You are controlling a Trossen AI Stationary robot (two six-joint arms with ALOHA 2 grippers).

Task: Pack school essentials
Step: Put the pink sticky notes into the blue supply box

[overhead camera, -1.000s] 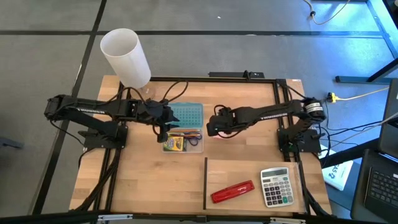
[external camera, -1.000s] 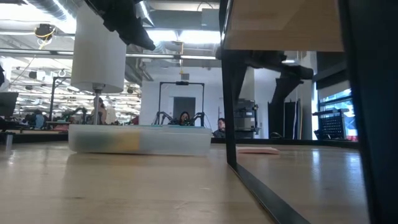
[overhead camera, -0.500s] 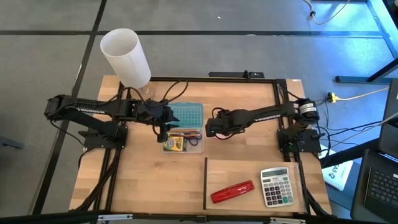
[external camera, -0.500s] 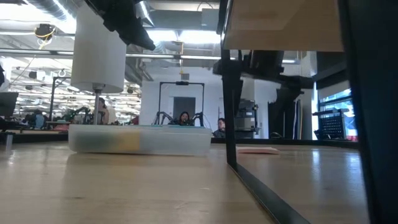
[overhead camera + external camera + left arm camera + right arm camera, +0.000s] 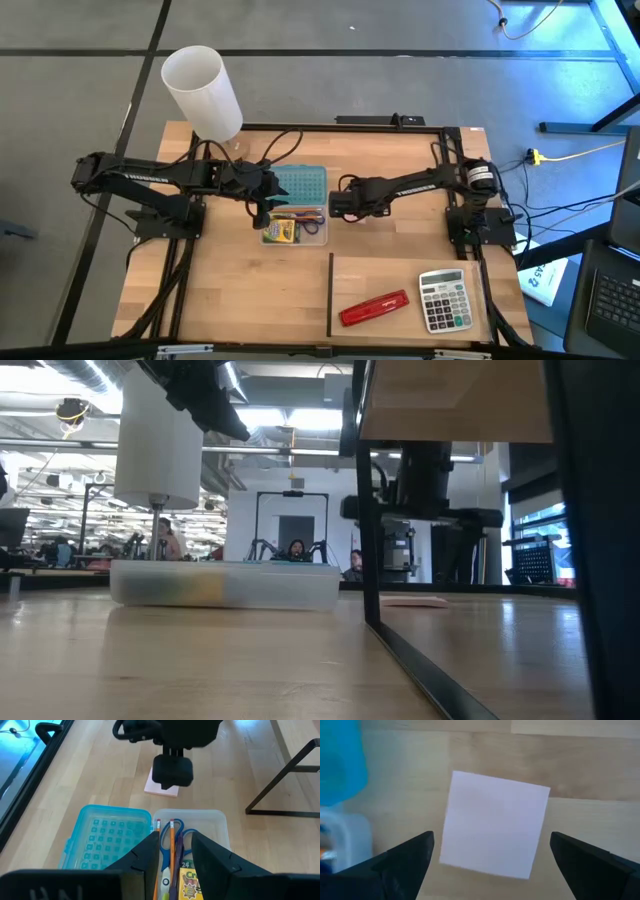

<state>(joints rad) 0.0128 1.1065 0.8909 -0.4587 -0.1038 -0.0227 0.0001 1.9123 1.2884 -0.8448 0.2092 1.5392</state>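
Sticky-note pad (image 5: 494, 824) lies flat on the wooden table (image 5: 250, 290), centre frame in the right wrist view, between the right gripper's (image 5: 492, 862) wide-spread fingers. Left of it, the left gripper (image 5: 172, 852), narrowly parted and empty, hovers over the clear box (image 5: 215, 820) holding scissors (image 5: 176, 827), pencils (image 5: 171, 840) and crayon box (image 5: 189, 882).

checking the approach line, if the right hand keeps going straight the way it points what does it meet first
Most likely the pink sticky-note pad: it lies flat on the table centred between the right hand's open fingers, with nothing in between. Height above it is unclear.
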